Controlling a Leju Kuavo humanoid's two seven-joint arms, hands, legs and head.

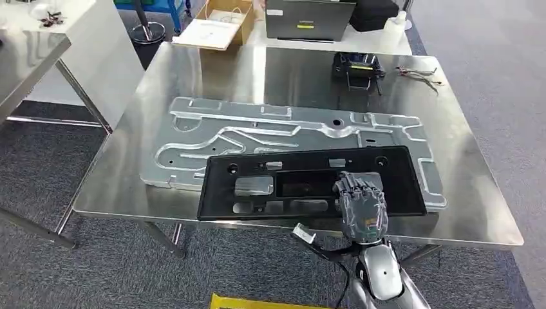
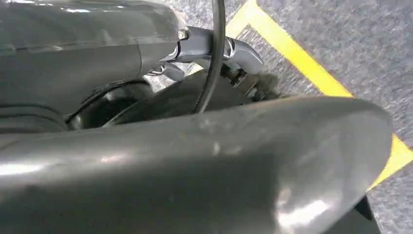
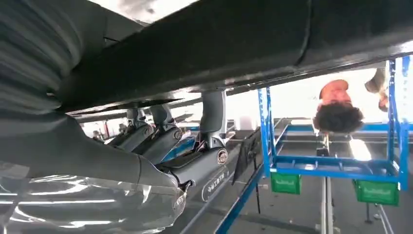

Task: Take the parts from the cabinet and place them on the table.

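A black plastic frame point(image 1: 309, 183) is held up above the steel table point(image 1: 483, 219), partly over a large silver metal plate point(image 1: 257, 129). My right hand point(image 1: 360, 203) holds the frame's near bar at the table's front edge, with its fingers curled over the bar. In the right wrist view the frame point(image 3: 253, 44) runs as a dark band against my right hand point(image 3: 160, 146). My left hand point(image 2: 195, 161) hangs low over the carpet as a blurred grey shape, and its fingers are hidden.
A black device point(image 1: 357, 66) and loose wires point(image 1: 418, 74) lie at the table's far right. Behind it stand a laptop point(image 1: 309, 19) and a cardboard box point(image 1: 222, 22). Another table point(image 1: 29, 55) stands to the left. Yellow tape point(image 2: 311, 58) marks the carpet. A person point(image 3: 338, 105) stands beyond blue racks point(image 3: 331, 161).
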